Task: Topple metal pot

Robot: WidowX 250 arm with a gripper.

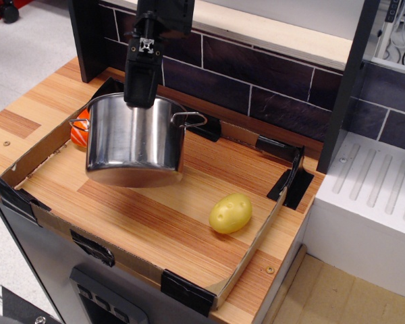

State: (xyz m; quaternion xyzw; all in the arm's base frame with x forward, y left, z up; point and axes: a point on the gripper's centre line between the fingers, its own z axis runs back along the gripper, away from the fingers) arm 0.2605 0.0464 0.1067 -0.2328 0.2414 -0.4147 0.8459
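Gripper (140, 94) pinched the rim of the pot (135, 142): shiny steel, tilted, lidless, 2 wire loop handles, near the potato (230, 212).

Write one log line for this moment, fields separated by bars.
claw: on pot rim | pot: lifted, tilted, not toppled | potato: apart
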